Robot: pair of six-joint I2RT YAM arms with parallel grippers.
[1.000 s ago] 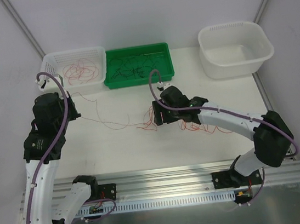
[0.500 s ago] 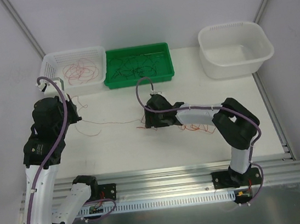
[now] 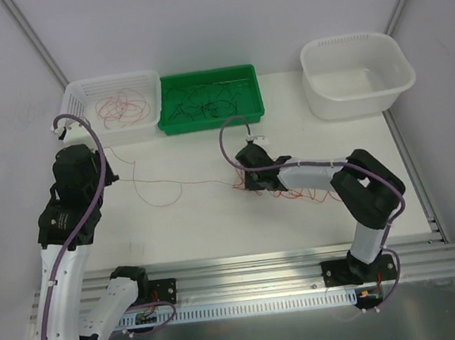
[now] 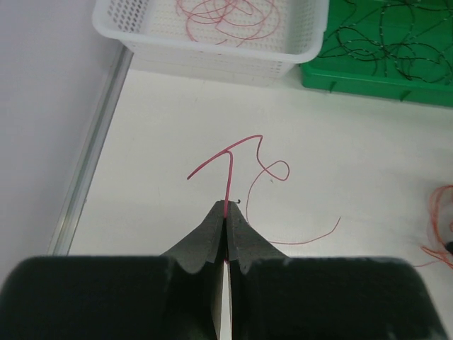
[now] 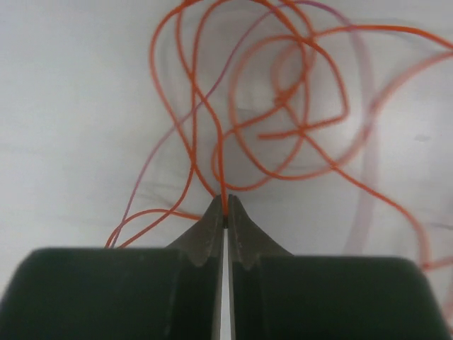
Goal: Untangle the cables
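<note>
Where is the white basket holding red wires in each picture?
Top view: white basket at upper left, beside the green tray.
Left wrist view: along the top edge, green tray to its right.
Right wrist view: not in it.
Shared landmark: the green tray.

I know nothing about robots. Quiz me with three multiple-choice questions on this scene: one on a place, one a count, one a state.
1. Where do the black wires lie? A) in the green tray B) on the floor C) on the wall
2. How many containers stand along the table's far edge? A) one B) three C) five
3. The right gripper is: A) wide open B) shut on an orange wire C) holding a cup
Answers: 1 A, dark loops fill the tray. 2 B, white basket, green tray, white tub. 3 B, its jaws pinch the wire.
</note>
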